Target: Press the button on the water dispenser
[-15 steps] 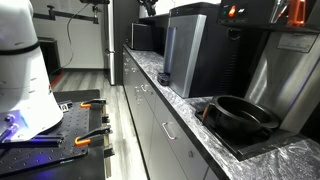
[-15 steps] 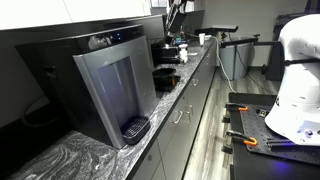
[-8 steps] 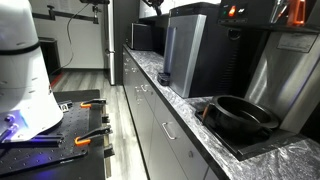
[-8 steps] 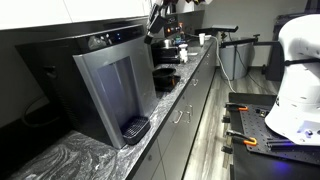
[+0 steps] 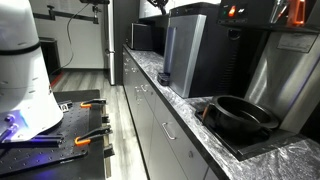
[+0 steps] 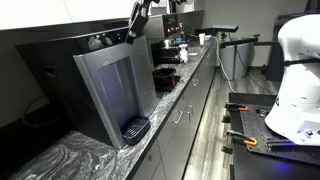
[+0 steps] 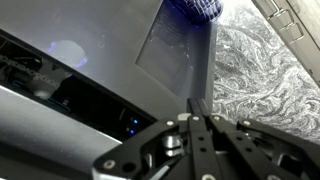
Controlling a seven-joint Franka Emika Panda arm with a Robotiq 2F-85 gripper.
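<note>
Moved: claw [image 6: 132,32] has swung over water dispenser [image 6: 110,85] | claw: clenched, empty | dispenser: on bench [image 6: 60,160], judged heavy, rigid, glossy | contact: no grasp, fingertips in the air just off dispenser

the water dispenser [image 6: 112,85] has a silver-grey front and black top and sides; the countertop [image 6: 60,160] is marbled grey and white; the pan [image 5: 240,115] is black.
</note>
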